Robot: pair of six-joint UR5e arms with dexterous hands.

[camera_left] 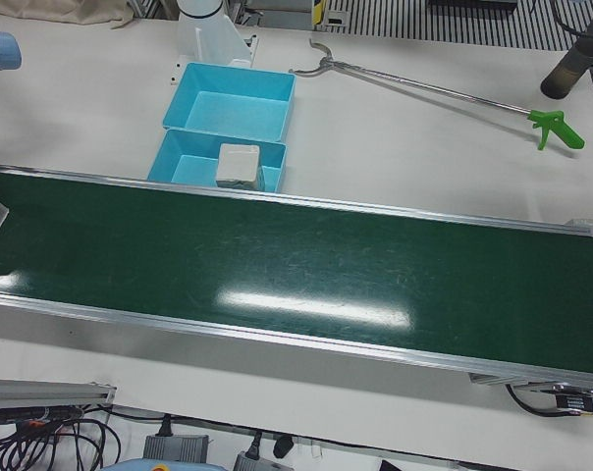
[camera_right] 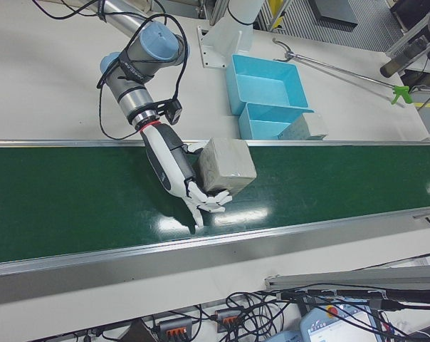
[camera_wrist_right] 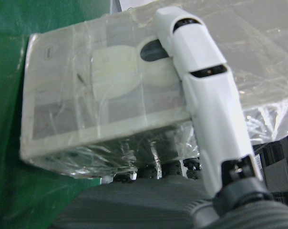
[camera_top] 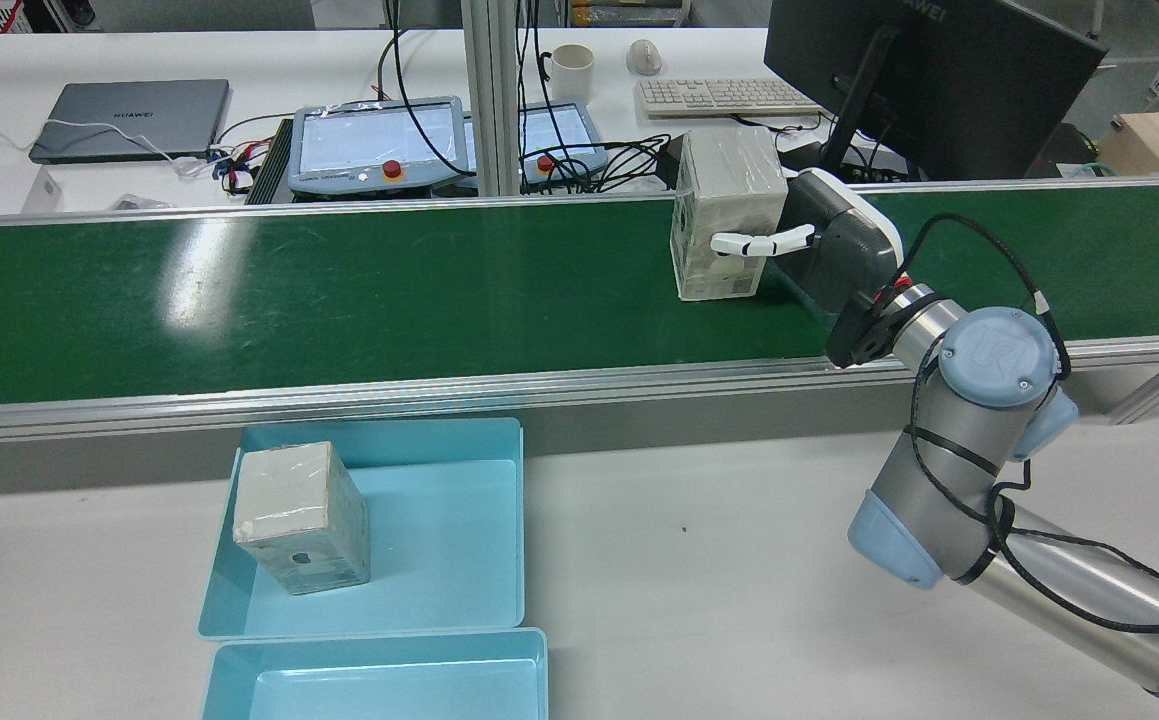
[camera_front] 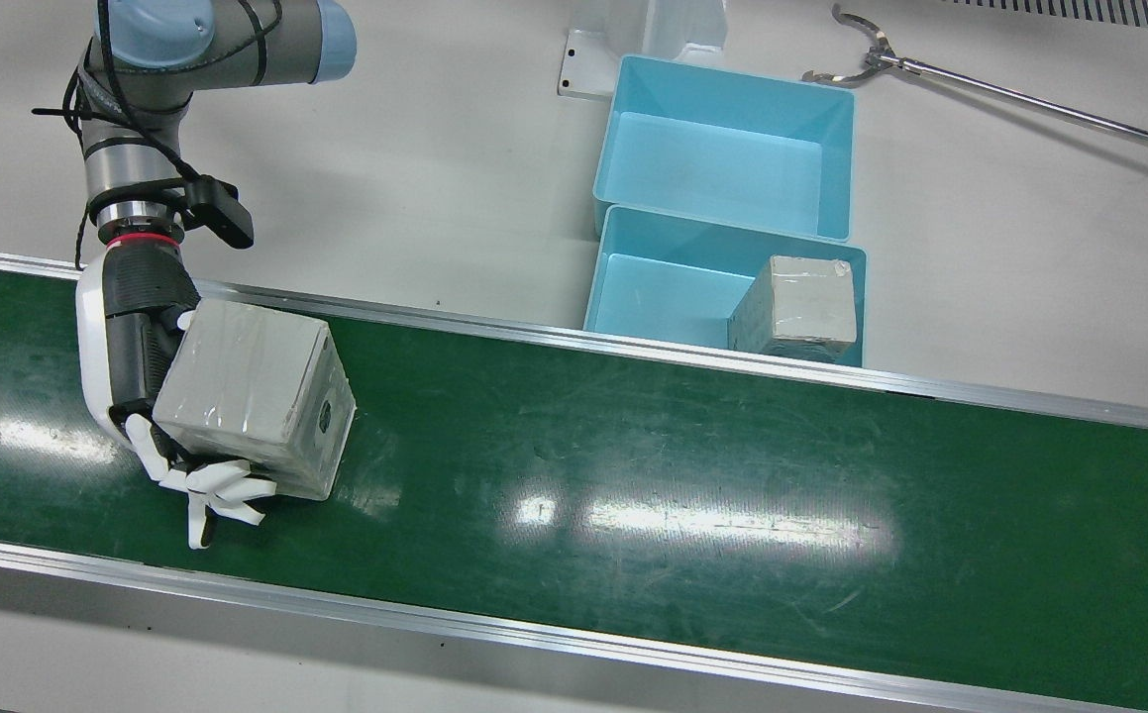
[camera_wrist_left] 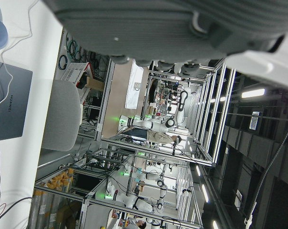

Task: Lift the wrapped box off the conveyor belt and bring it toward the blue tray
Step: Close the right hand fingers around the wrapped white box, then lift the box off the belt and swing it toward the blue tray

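Right robot hand [camera_front: 153,391] is clasping the wrapped box [camera_front: 255,394] against its palm above the conveyor belt [camera_front: 633,475]; keeping the fingers [camera_front: 227,490] wrapped firmly is advisable while carrying toward the blue tray [camera_front: 633,287] well aside

In the right hand [camera_front: 153,396], smooth white and matt dark plastic, the wrapped box [camera_front: 255,396] wears crinkled glossy film; beneath it the conveyor belt [camera_front: 633,495] is scuffed, shiny green rubber with brushed metal rails; beyond, glossy plastic blue tray [camera_front: 673,287]
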